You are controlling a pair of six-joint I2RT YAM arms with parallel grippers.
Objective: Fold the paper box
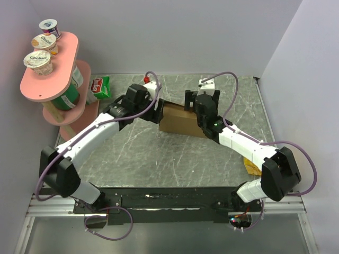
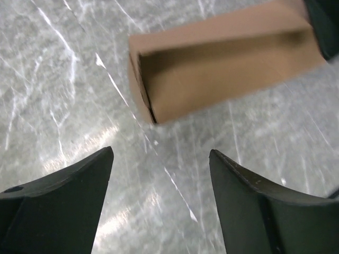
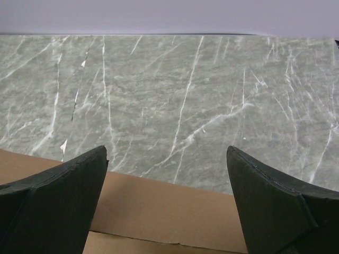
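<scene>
The paper box (image 1: 178, 120) is plain brown cardboard, lying on the grey marble table between my two grippers. In the left wrist view the box (image 2: 222, 69) shows a folded side wall and lies ahead of my left gripper (image 2: 161, 153), which is open, empty and apart from it. My left gripper (image 1: 153, 108) sits at the box's left end. My right gripper (image 1: 204, 108) is over the box's right end. In the right wrist view my right gripper (image 3: 167, 151) is open, with a box flap and crease (image 3: 159, 211) right under its fingers.
A pink three-tier stand (image 1: 50, 74) with yogurt cups (image 1: 38, 61) stands at the far left. A red and green snack packet (image 1: 99, 87) lies beside it. A yellow packet (image 1: 250, 166) lies under the right arm. A wall (image 3: 169, 16) borders the table's far edge.
</scene>
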